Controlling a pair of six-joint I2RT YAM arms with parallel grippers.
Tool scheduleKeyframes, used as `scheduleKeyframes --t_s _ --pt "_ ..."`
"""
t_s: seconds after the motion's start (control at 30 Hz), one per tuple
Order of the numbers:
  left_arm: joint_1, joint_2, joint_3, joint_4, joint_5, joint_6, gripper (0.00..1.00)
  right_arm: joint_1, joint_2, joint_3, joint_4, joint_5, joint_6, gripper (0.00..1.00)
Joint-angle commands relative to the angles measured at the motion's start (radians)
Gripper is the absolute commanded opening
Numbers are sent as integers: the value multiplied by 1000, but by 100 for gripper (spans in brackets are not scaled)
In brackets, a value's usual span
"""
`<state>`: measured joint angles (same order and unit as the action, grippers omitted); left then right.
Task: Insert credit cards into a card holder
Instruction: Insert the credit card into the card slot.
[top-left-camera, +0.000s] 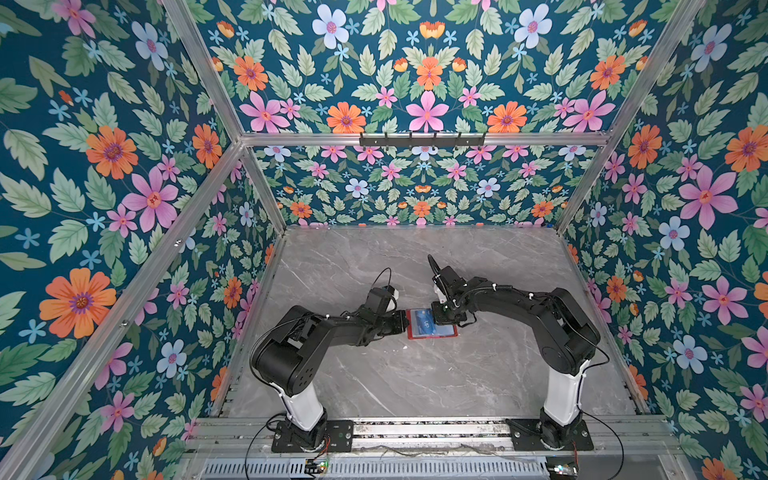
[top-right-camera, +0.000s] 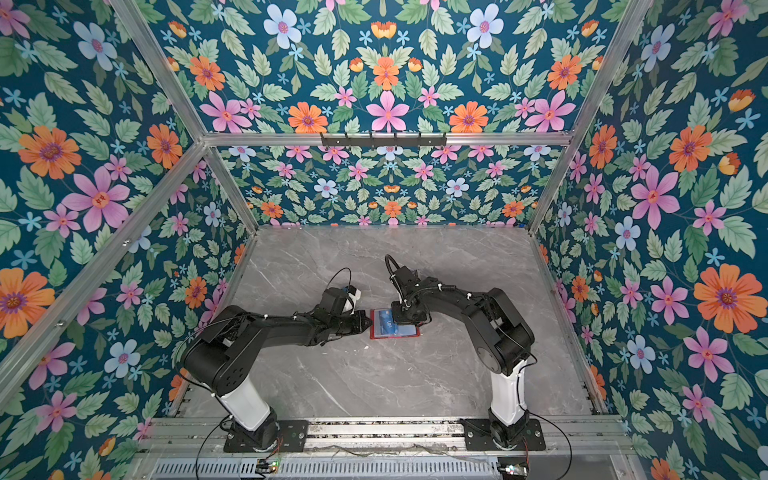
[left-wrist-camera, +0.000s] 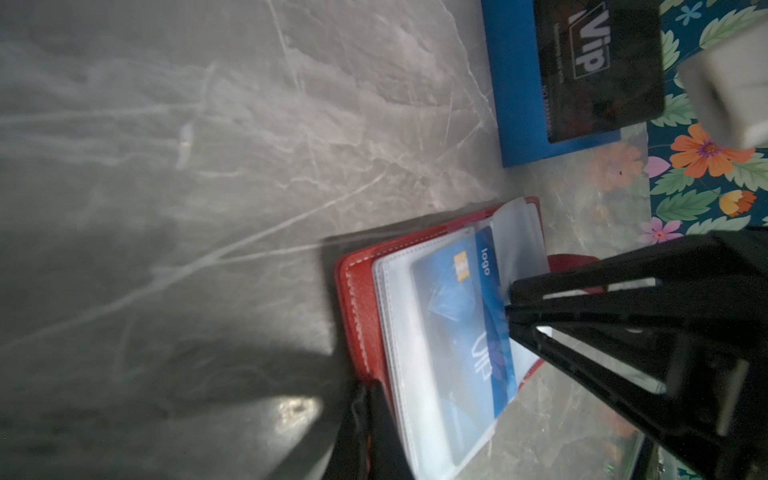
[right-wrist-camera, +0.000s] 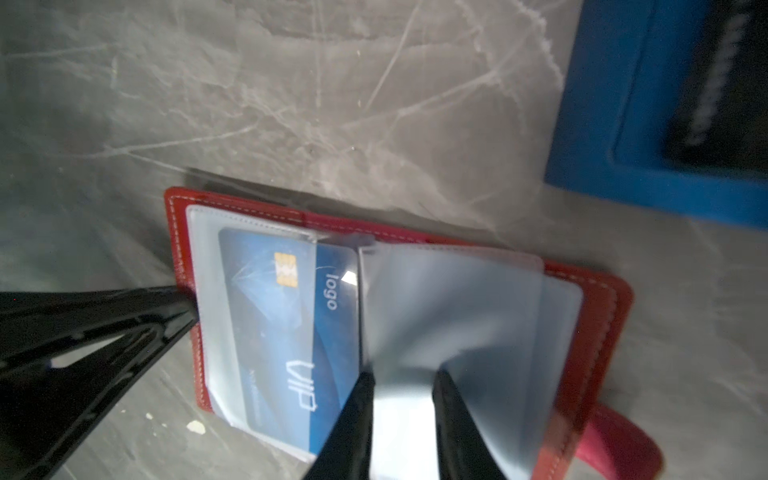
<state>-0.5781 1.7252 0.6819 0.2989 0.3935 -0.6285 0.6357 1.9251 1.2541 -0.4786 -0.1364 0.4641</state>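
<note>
1. The card holder (top-left-camera: 444, 331) (top-right-camera: 409, 330) lies open, cover down, near the middle of the marble table (top-left-camera: 415, 382). It sits between my two arms in both top views.
2. My left gripper (top-left-camera: 405, 323) has its jaws closed and pinches the holder's red cover at its 9 o'clock edge.
3. My right gripper (right-wrist-camera: 404, 374) hangs over the holder's 2 o'clock part with its jaws narrowly parted and gripping nothing. A loose clear sleeve (right-wrist-camera: 457, 311) rises between the fingers, blurred. I cannot tell whether they touch it.
4. A blue card (right-wrist-camera: 270, 332) marked VIP sits in the sleeve on the 9 o'clock page. Most of it is under the plastic, and the strip nearest the spine shows bare.
5. The holder's red snap tab (right-wrist-camera: 615, 436) sticks out past the cover edge on my right gripper's side.
6. A blue rack (left-wrist-camera: 515, 104) stands at the holder's 1 o'clock, apart from it, with a black card (left-wrist-camera: 598, 66) lettered VIP in it. From above, my right wrist covers nearly all of the rack.
7. From above, my right gripper blocks the holder's 2 o'clock corner. The table is closed in at 9, 12 and 3 o'clock by floral walls (top-left-camera: 124, 166).
</note>
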Motion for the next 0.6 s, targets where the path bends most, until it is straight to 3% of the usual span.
scheduleKeyframes --t_s 0.0,0.57 --pt "-3 7 -7 -124 -21 6 0 6 24 0 -66 13 -13 30" --pt "-5 2 -11 -126 -24 8 0 30 30 26 -100 52 -21 43"
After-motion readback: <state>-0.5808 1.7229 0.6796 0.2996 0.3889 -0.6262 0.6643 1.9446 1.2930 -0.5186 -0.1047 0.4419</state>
